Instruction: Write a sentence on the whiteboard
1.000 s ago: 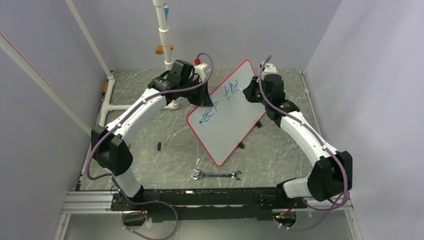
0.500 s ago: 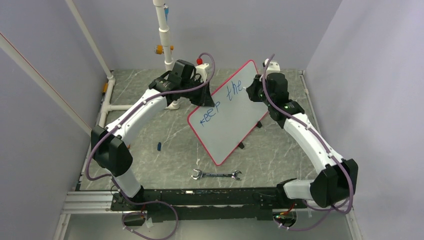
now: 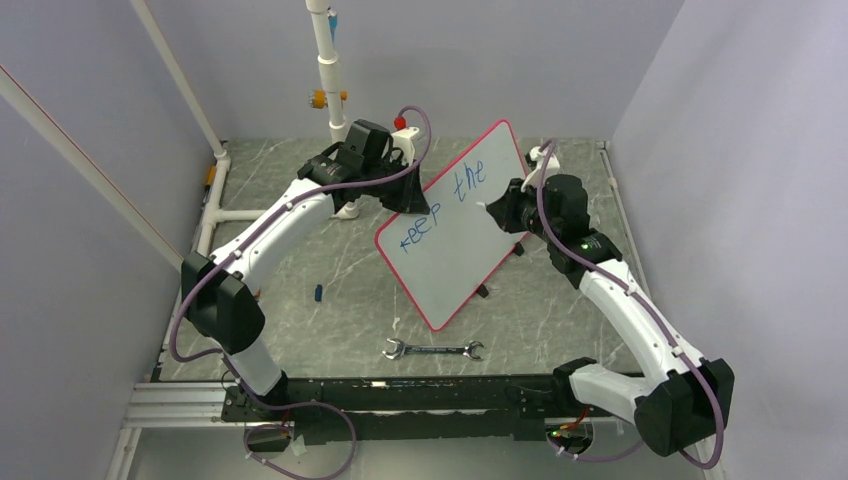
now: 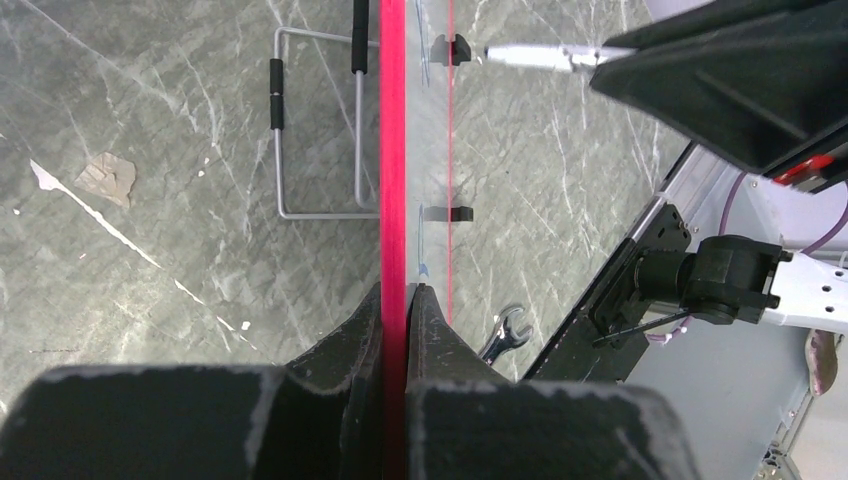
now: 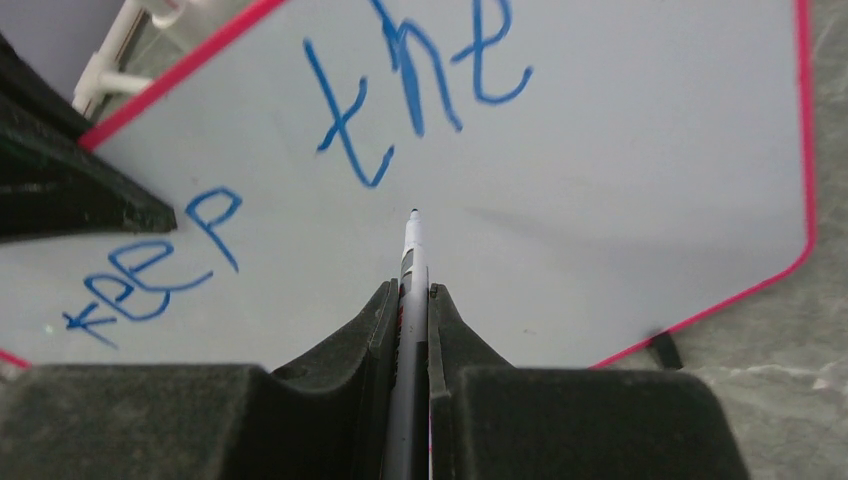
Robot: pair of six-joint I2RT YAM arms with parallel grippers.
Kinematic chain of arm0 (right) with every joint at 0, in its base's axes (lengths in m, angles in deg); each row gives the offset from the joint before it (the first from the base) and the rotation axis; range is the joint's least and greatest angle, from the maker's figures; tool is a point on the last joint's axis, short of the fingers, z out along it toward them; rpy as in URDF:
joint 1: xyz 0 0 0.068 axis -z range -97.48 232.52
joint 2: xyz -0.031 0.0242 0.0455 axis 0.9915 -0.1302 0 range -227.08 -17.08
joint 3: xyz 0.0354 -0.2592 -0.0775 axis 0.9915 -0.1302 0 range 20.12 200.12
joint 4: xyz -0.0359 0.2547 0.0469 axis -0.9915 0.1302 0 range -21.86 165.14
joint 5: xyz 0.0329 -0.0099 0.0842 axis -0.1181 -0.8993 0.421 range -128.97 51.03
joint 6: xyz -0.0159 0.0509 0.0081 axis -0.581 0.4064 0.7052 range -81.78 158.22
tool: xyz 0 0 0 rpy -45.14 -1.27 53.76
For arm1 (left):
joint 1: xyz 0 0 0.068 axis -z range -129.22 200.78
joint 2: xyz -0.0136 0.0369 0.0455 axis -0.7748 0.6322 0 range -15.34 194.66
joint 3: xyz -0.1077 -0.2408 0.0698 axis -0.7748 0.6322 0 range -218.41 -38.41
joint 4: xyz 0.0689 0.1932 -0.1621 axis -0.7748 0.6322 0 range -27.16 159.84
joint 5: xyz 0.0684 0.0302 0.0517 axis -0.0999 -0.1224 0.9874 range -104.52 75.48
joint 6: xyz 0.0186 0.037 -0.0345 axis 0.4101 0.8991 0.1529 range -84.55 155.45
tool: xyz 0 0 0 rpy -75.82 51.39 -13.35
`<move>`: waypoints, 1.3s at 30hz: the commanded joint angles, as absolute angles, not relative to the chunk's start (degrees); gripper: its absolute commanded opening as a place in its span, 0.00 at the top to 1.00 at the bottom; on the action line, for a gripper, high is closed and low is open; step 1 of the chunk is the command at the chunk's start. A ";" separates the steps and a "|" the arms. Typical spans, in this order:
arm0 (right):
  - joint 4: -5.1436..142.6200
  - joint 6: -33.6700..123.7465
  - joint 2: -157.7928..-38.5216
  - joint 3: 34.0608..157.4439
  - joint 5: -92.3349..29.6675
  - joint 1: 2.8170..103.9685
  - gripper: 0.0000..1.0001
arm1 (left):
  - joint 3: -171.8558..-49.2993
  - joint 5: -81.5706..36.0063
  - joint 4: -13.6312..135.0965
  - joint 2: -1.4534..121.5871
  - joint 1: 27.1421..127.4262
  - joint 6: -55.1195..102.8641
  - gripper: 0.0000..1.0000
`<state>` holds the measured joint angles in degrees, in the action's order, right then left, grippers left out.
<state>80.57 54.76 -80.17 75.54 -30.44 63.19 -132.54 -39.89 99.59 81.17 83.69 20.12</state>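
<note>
Right wrist view: the right gripper [image 5: 412, 292] pinches a marker [image 5: 412, 245], tip just under the sentence [image 5: 400, 90] "keep the"; the left gripper [image 4: 398, 292] clamps the whiteboard [image 4: 392, 150] by its red rim.

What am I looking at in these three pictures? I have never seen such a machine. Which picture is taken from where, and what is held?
Two robot arms stand at the near edge of a table. The wide picture comes from a fixed camera above and behind them; the other two come from cameras on the wrists. The left gripper is shut on the red rim of a whiteboard, holding it tilted. The right gripper is shut on a marker, its tip near the board, by the blue words "keep the". On the table lie a wrench and a small blue thing.
</note>
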 commanded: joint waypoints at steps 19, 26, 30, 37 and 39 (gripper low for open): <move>73.93 51.75 -75.26 68.72 -27.20 46.83 1.00 | -131.31 -33.70 97.77 80.93 79.23 24.38 1.00; 71.38 51.29 -74.07 66.12 -24.72 44.91 1.00 | -131.26 -34.06 97.60 81.77 77.89 23.85 1.00; 69.64 51.49 -73.59 64.26 -22.39 44.82 1.00 | -131.48 -34.25 97.80 82.46 77.37 23.85 1.00; 68.41 51.24 -75.42 64.45 -21.31 43.68 1.00 | -131.22 -33.96 97.62 82.57 76.99 23.76 1.00; 68.41 50.96 -76.26 65.02 -21.05 42.80 1.00 | -131.22 -33.81 97.58 82.64 76.98 23.76 1.00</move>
